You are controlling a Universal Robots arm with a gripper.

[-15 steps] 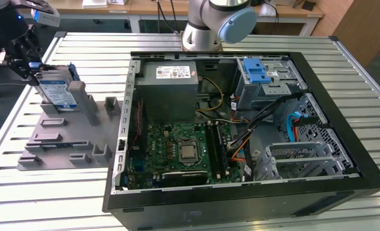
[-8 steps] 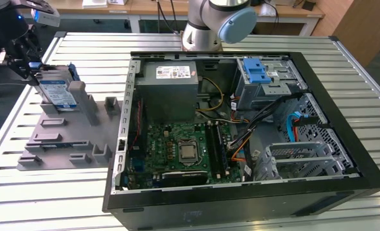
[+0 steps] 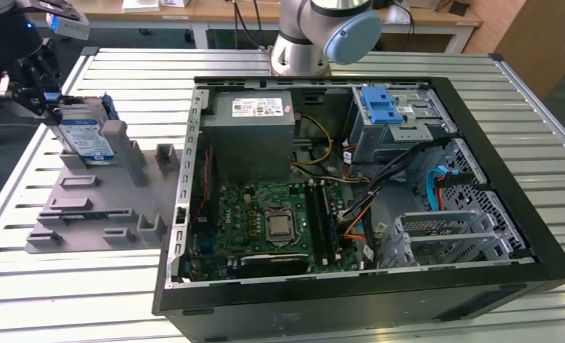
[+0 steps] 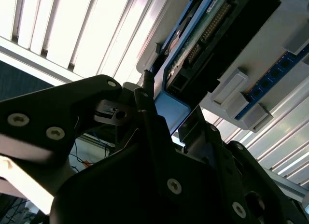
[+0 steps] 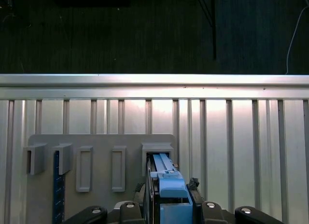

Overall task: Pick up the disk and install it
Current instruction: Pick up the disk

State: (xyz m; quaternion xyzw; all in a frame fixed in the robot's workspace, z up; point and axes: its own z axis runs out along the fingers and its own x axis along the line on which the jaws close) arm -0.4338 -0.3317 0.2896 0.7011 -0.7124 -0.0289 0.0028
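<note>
Where the gripper (image 3: 46, 107) hangs at the upper left of the exterior view, the disk (image 3: 84, 134) sits right under it, top end between the fingers. In the first wrist view the fingers (image 5: 197, 200) stand at both flat sides of the disk's blue end at bottom centre, but the gripper is not yet closed on the disk. The disk's lower end is in a slot of the grey holder plate (image 3: 91, 211), left of the open computer case (image 3: 511, 179).

The disk stands on edge with its long axis steep in the exterior view, top end leaning to the upper left. Its blue-and-white label face is turned toward the lower left of the frame. In the first wrist view it is edge-on, running from bottom centre up to the slot. In the second wrist view its green circuit-board side (image 4: 203, 35) is at upper right, above the black gripper body.

The arm's base (image 3: 302, 43) is at top centre of the exterior view, behind the case. The dark wrist (image 3: 16, 50) is in the upper left corner, with the gripper pointing down and slightly right. All of this rests on the slatted metal table (image 3: 73, 300).
</note>
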